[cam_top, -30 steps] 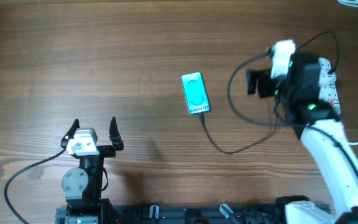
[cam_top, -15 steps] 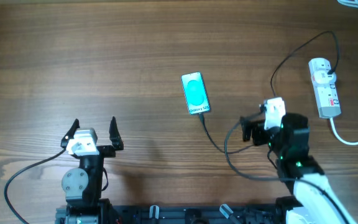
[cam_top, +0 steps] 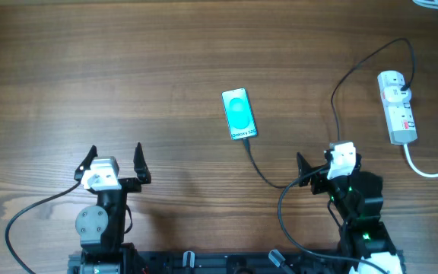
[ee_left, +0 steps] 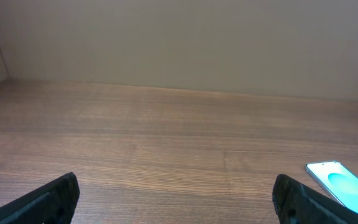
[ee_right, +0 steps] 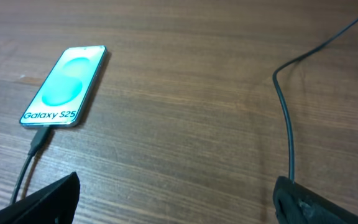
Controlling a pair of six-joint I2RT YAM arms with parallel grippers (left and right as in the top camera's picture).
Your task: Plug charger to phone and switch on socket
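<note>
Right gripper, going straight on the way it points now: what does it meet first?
Likely nothing. The right gripper has its jaws open and aims at bare table, with the phone left of that line and the charger right of it. Depth further on is unclear.

Cropped or too small
Left wrist view crops the phone; the charger runs off the right wrist view; the socket switches are too small to read.

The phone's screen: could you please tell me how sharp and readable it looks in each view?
Right wrist: the phone is sharp, its white text legible, no glare. Overhead: evenly lit, but the text is too small to read. Left wrist: only a cropped part shows at the lower right edge, no text visible.
</note>
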